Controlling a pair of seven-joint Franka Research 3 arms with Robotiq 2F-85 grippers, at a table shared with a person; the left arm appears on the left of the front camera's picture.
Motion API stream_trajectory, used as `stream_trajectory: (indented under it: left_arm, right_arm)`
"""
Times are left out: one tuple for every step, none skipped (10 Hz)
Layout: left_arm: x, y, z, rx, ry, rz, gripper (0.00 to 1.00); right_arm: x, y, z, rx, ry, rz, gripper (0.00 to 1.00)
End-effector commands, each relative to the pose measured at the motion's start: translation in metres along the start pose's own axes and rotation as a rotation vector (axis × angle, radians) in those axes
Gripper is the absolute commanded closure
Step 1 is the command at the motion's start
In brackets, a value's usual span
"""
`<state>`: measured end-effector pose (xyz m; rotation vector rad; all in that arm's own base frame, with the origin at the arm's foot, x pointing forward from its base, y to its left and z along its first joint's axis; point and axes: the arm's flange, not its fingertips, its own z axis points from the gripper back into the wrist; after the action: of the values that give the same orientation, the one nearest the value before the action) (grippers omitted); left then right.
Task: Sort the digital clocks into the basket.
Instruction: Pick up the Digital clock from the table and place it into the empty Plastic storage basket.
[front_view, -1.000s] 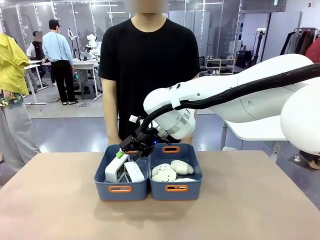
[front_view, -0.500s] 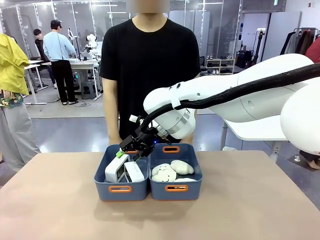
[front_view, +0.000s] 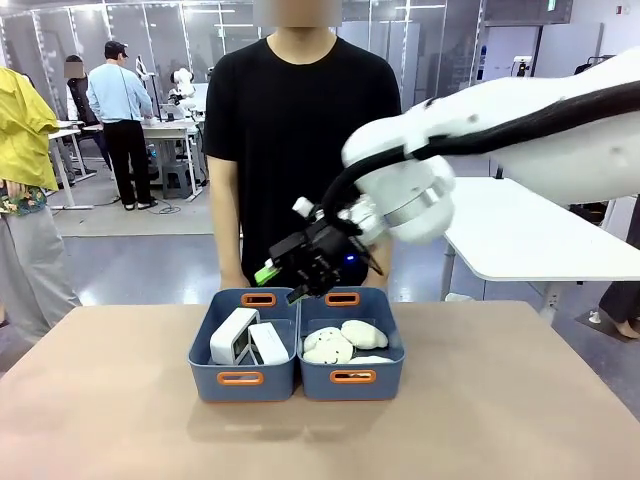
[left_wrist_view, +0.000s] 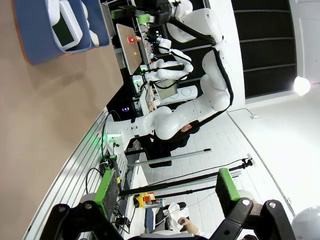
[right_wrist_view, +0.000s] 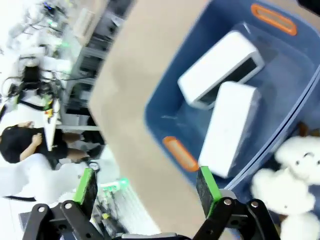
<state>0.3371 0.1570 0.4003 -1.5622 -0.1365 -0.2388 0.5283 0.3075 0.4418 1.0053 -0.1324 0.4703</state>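
Note:
Two white digital clocks lie side by side in the left blue basket (front_view: 243, 379): one clock (front_view: 233, 335) leans on its side and the other clock (front_view: 268, 343) lies next to it. My right gripper (front_view: 283, 283) hangs open above that basket's far rim, holding nothing. In the right wrist view the open gripper (right_wrist_view: 147, 186) looks down on both clocks (right_wrist_view: 220, 70) (right_wrist_view: 232, 127) inside the basket (right_wrist_view: 162, 117). My left gripper (left_wrist_view: 166, 186) is open and empty, well away from the basket (left_wrist_view: 35, 47), where a clock (left_wrist_view: 67, 27) shows.
A second blue basket (front_view: 352, 378) touches the first on its right and holds several white cloud-shaped soft items (front_view: 345, 338). A person in a black shirt (front_view: 300, 130) stands at the table's far edge, right behind the baskets. Bare tabletop (front_view: 120, 420) surrounds the baskets.
My right gripper has risen out of the left basket and shifted right, away from the clocks. Both clocks stay in the basket.

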Motion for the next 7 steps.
stream_trajectory:
  left_arm:
    - [0.004, -0.002, 0.001, 0.017, 0.001, 0.014, 0.0]
    - [0.004, -0.002, 0.001, 0.017, 0.001, 0.014, 0.0]
    - [0.004, -0.002, 0.001, 0.017, 0.001, 0.014, 0.0]
    - [0.004, -0.002, 0.001, 0.017, 0.001, 0.014, 0.0]
    - [0.004, -0.002, 0.001, 0.017, 0.001, 0.014, 0.0]
    - [0.004, -0.002, 0.001, 0.017, 0.001, 0.014, 0.0]
    - [0.004, -0.002, 0.001, 0.017, 0.001, 0.014, 0.0]
  right_arm:
    - [-0.067, -0.021, 0.062, 0.154, -0.084, -0.039, 0.0]
    - [-0.097, -0.027, 0.09, 0.196, -0.127, -0.085, 0.0]
    - [-0.124, -0.031, 0.12, 0.232, -0.188, -0.069, 0.0]
    - [-0.152, -0.032, 0.145, 0.27, -0.25, -0.032, 0.0]
    - [-0.181, -0.037, 0.169, 0.263, -0.303, -0.036, 0.0]
    - [-0.212, -0.046, 0.195, 0.28, -0.344, -0.054, 0.0]
    - [-0.242, -0.054, 0.213, 0.319, -0.358, -0.11, 0.0]
